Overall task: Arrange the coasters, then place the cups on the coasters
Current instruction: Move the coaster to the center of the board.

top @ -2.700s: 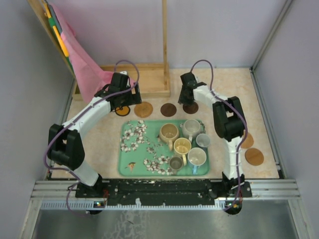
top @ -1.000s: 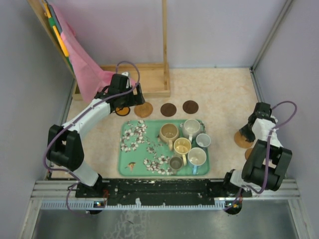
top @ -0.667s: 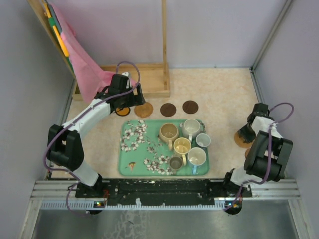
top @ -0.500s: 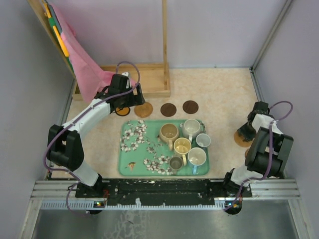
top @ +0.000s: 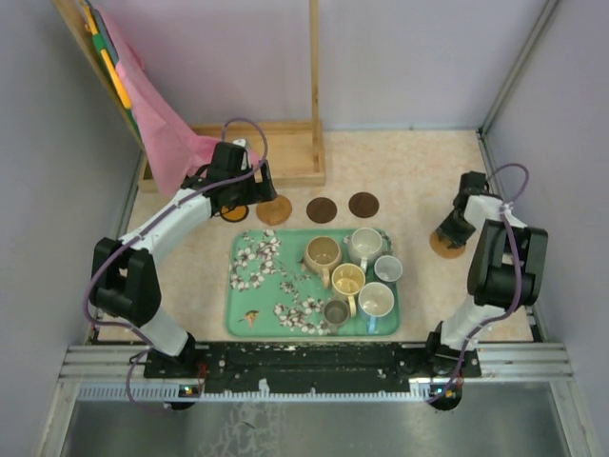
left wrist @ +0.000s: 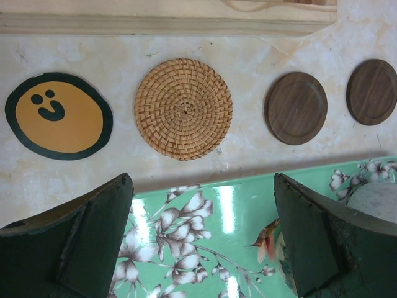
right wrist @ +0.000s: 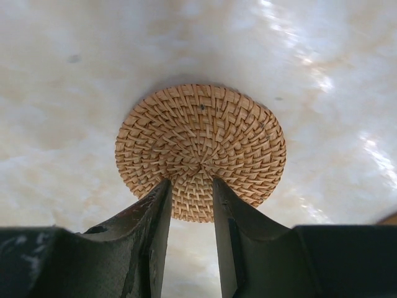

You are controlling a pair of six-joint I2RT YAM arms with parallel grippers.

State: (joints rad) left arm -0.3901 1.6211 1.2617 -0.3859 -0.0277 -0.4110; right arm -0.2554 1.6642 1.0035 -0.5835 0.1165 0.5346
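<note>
right gripper (right wrist: 191,189) — sliding woven coaster (right wrist: 201,139)

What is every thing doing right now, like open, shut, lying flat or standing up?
Left pincer, open, empty.
Right pincer, part shut, pressing on woven coaster.
Pressed woven coaster, sliding flat on the table.
Smiley coaster, lying flat.
Other woven coaster, lying flat.
Dark wooden coasters, lying flat.
Cups, upright on green tray.

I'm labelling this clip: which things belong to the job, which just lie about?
Job: woven rattan coaster pressed and slid by right gripper; second rattan coaster; yellow smiley coaster; two dark wooden coasters; six mugs.
Lying about: pink cloth; wooden frame; green floral tray.
</note>
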